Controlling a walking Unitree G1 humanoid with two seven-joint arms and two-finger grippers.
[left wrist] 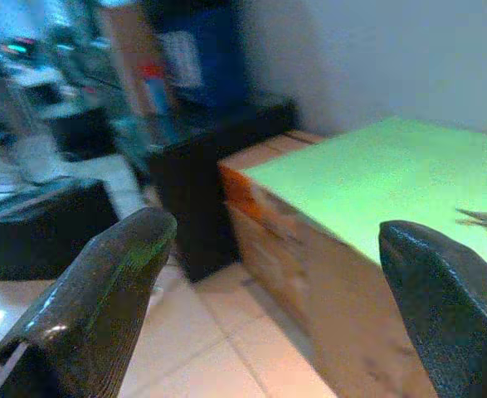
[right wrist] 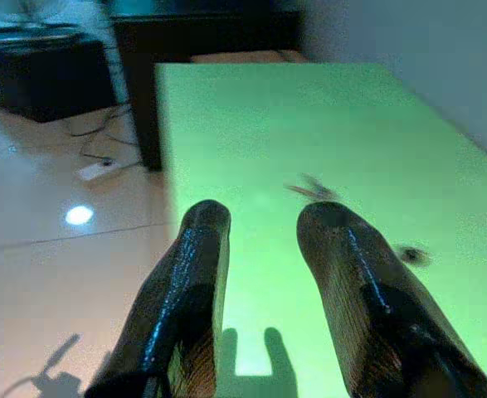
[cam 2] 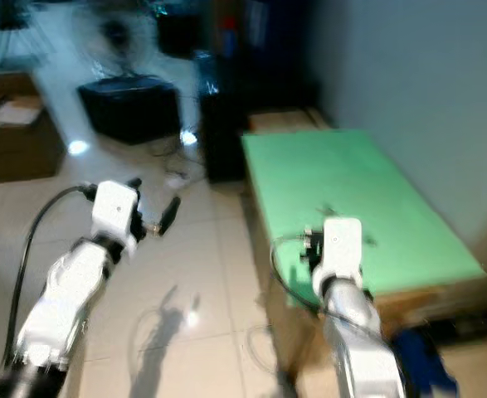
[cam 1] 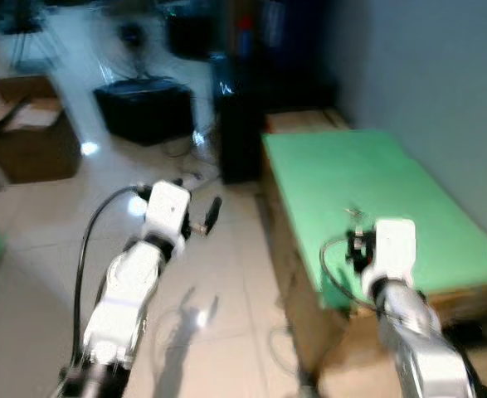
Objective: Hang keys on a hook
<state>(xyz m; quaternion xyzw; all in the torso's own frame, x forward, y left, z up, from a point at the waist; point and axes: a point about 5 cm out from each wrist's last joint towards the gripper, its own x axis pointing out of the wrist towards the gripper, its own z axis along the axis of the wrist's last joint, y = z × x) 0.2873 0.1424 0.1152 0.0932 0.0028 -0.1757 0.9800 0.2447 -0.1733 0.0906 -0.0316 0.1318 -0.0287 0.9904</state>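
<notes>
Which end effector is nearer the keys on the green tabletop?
Right. The right end effector hovers over the green tabletop just short of the keys; the left end effector is out over the floor.

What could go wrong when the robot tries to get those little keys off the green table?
The keys are small and blurred while the camera moves, so the right gripper may miss them. They lie flat on the green table, so the fingers could scrape it or push the keys away.
</notes>
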